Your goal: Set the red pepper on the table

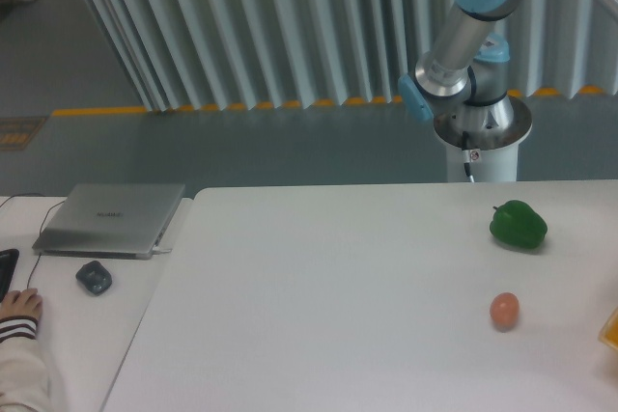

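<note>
No red pepper shows on the white table (pixel 319 306), only a green bell pepper (pixel 519 225), a small orange egg and part of a yellow-orange object at the right edge. The gripper is out of frame, so placement looks undone.

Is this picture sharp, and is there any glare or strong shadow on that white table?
Fixed camera view: lighting is soft and even; the table shows no glare, and the green pepper and the small orange egg cast only faint shadows. The image is slightly soft throughout. The arm is cut off at the top edge.
</note>
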Tool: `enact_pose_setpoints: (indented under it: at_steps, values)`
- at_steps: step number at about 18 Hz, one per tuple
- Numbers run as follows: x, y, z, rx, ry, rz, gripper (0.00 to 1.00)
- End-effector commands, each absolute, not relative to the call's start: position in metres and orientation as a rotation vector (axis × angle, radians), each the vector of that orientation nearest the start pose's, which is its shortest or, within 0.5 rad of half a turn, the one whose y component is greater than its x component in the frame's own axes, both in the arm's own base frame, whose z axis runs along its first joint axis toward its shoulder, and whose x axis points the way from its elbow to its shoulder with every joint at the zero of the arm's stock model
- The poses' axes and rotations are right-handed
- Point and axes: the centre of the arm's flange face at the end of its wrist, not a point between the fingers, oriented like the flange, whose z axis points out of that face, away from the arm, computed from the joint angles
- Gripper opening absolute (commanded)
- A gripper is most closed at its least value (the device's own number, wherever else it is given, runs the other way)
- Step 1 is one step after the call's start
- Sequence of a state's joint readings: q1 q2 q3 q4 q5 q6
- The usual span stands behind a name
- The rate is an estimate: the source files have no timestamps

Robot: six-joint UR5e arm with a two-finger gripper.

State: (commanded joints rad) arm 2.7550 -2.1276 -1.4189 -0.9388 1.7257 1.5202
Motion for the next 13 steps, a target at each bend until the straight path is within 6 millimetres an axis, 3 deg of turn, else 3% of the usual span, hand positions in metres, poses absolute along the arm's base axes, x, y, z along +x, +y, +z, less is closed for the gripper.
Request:
enact_pose_setpoints:
  at_steps: [8, 13]
  values:
    - [-0.608, 0.376, 0.294, -3.175, 0.51, 0.412, 1.0]
    - [-0.604, 0.38, 0.283, -3.222, 0.534, 0.405, 0.96]
